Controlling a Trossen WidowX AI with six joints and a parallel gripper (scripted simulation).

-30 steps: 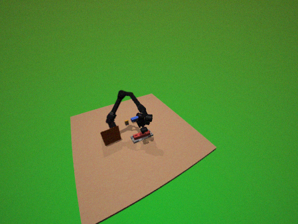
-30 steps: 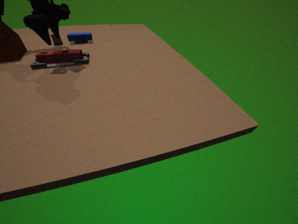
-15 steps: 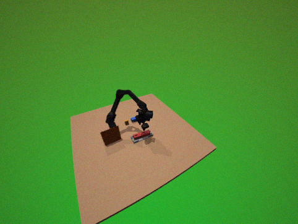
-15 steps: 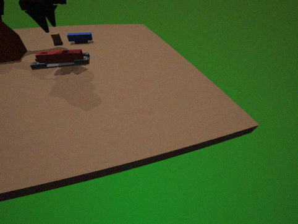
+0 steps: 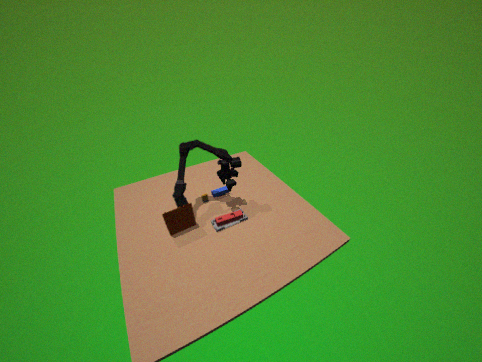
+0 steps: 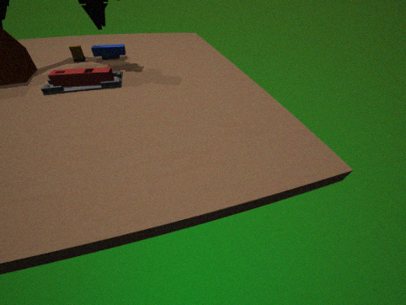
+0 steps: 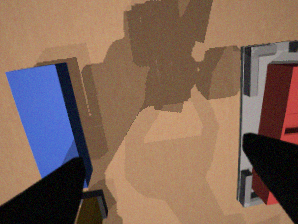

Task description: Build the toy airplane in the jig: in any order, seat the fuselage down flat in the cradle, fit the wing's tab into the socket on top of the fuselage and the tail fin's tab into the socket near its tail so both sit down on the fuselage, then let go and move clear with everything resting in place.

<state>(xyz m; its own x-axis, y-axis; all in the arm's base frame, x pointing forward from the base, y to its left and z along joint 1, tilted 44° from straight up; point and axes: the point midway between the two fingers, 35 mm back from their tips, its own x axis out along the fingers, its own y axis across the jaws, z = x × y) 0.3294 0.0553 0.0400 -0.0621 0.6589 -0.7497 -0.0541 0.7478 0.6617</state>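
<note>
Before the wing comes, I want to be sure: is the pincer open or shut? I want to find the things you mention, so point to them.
Open: the pincer's point(image 5: 229, 186) point(image 7: 164, 150) two fingers stand wide apart, bare board between them.

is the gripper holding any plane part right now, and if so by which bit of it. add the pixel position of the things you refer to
Nothing is held: the gripper point(image 5: 230, 186) point(image 6: 99, 28) point(image 7: 164, 152) is open, with only bare space between its fingers.

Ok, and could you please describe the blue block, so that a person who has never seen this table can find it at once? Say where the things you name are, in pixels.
Start from the wooden board point(image 5: 225, 280) point(image 6: 177, 139) and find the grey jig point(image 5: 218, 229) point(image 6: 52, 89) point(image 7: 247, 125) holding a red body. Beyond it in the exterior view, the blue block point(image 5: 220, 192) point(image 6: 109, 50) point(image 7: 42, 120) lies on the board. It is longer than the small yellow piece point(image 5: 205, 198) point(image 6: 77, 52) point(image 7: 90, 212) beside it.
</note>
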